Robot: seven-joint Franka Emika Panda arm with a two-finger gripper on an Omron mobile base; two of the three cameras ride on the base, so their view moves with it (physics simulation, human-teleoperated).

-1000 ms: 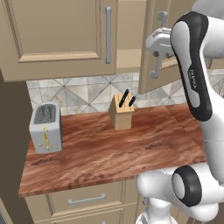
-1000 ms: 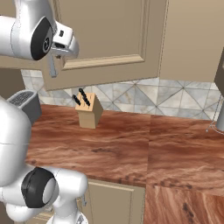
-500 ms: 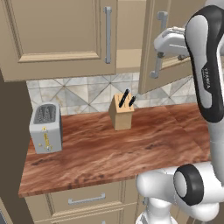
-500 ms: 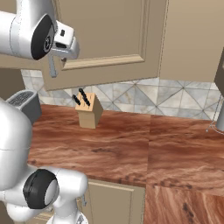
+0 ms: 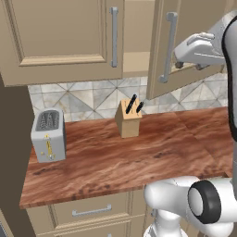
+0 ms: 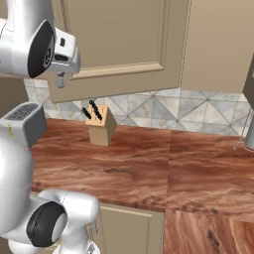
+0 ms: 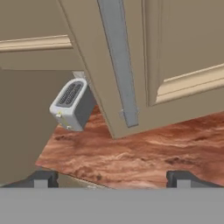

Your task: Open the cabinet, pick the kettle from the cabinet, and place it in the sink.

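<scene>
While the cabinet (image 5: 65, 37) hangs over the tabletop (image 5: 139, 152), its right door (image 5: 185, 46) stands swung partway out, left door shut. Tool (image 7: 111, 177) is up by that door's grey bar handle (image 7: 119, 65), tips spread wide, released, gripping nothing; handle sits just ahead btwn them, not touched. Below: toaster (image 5: 47, 135) at the left end of the tabletop, knife block (image 5: 128, 119) near the tiled wall, well apart. Kettle & sink, can't spot from here. Drawers (image 5: 88, 212) under the tabletop edge.

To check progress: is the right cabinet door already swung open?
Yes, the right door of the cabinet stands angled outward, a gap showing beside the shut left door.
</scene>
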